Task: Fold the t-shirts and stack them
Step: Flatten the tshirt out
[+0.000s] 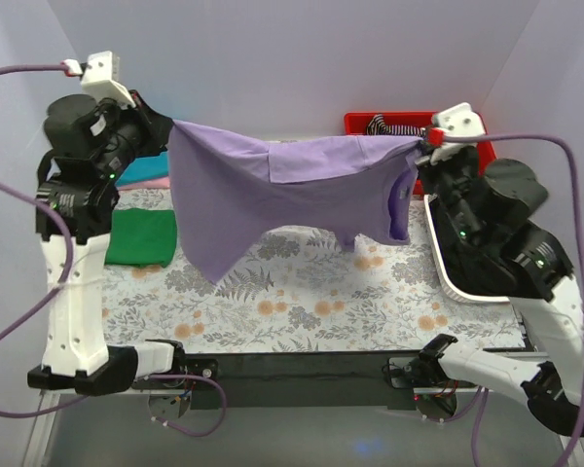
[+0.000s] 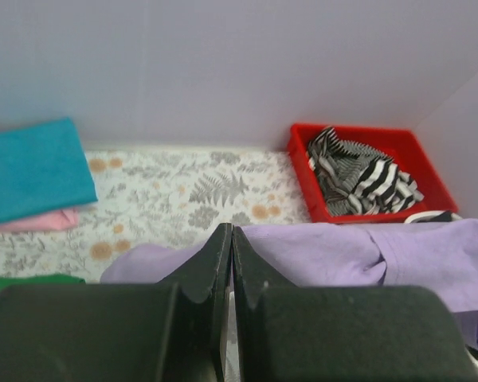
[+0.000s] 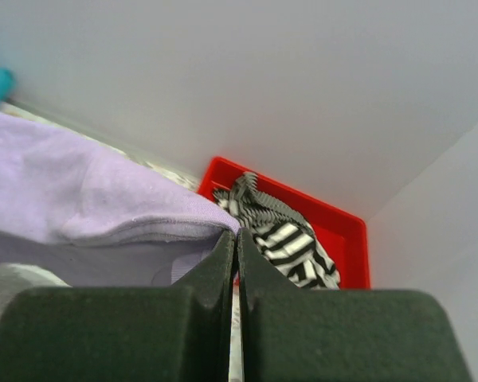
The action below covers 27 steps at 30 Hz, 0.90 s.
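Note:
The lavender t-shirt (image 1: pixel 273 190) hangs stretched in the air between my two grippers, above the floral table cover. My left gripper (image 1: pixel 167 125) is shut on its left corner; in the left wrist view the gripper (image 2: pixel 232 231) pinches the lavender cloth (image 2: pixel 342 251). My right gripper (image 1: pixel 424 142) is shut on its right corner; in the right wrist view the gripper (image 3: pixel 237 235) holds the lavender hem (image 3: pixel 103 211). Folded teal (image 1: pixel 141 173), pink (image 1: pixel 156 182) and green (image 1: pixel 141 236) shirts lie at the left, under my left arm.
A red bin (image 1: pixel 389 125) with striped black-and-white cloth (image 2: pixel 358 171) stands at the back right. A white basket rim (image 1: pixel 446 272) sits under my right arm. The floral table cover (image 1: pixel 311 297) spreads below the hanging shirt. Walls close in on three sides.

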### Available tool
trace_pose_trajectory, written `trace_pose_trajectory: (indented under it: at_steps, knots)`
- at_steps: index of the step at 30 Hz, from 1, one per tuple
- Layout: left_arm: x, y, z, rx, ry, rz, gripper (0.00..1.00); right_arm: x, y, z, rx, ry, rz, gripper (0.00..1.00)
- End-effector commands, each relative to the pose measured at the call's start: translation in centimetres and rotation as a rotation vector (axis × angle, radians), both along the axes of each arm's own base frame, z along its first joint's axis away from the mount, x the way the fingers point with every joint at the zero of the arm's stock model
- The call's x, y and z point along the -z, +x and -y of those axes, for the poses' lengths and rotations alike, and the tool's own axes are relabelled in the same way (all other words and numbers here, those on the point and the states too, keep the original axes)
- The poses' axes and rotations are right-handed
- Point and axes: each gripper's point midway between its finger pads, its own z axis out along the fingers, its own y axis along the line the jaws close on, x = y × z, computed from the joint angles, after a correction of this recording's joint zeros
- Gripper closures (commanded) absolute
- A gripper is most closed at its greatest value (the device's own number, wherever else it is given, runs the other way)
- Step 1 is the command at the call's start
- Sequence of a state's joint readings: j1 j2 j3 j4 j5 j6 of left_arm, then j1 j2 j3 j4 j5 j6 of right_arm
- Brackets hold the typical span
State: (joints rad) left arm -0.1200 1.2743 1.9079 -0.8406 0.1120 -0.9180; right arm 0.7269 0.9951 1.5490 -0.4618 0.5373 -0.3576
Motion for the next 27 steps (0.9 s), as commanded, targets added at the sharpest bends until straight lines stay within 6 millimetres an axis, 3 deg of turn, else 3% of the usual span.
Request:
trace_pose_trajectory:
  at_steps: [1,5,6,12,17,19,23,24,26,27]
  knots:
    - [-6.3,-6.0,-0.3,0.030,-0.003,0.164,1.00,-3.4,-4.2,-1.0,-0.212,0.110,0.072,0.99]
    - [-8.9,-10.2,-0.7,0.039,-0.010,0.261,1.00,-4.8,-7.3,-0.8,-0.324,0.144,0.136,0.99]
    - [-9.7,-12.1,-1.0,0.032,-0.016,0.306,1.00,-5.3,-8.2,-0.4,-0.345,0.157,0.158,0.99]
    - [-10.6,-14.9,-1.9,-0.004,-0.040,0.368,1.00,-7.5,-11.4,0.1,-0.444,0.183,0.234,0.99]
    - [-11.1,-16.7,-1.9,0.001,-0.079,0.387,1.00,-7.6,-11.3,-0.5,-0.467,0.176,0.229,0.99]
    - [-10.7,-16.6,-2.3,-0.027,-0.088,0.376,1.00,-6.5,-10.2,-1.4,-0.461,0.159,0.196,0.99]
    - [-7.4,-14.1,-2.2,-0.053,-0.118,0.267,1.00,-3.2,-6.6,-3.5,-0.413,0.133,0.100,0.99]
    - [-4.8,-12.4,-1.9,-0.053,-0.122,0.195,1.00,-2.2,-5.3,-4.5,-0.403,0.122,0.073,0.99]
    - [-2.8,-10.5,-1.4,-0.043,-0.128,0.147,1.00,1.2,-2.8,-5.2,-0.333,0.103,-0.008,0.99]
    - [0.2,-8.6,-1.0,-0.036,-0.123,0.062,1.00,2.8,-1.3,-6.2,-0.314,0.087,-0.043,0.99]
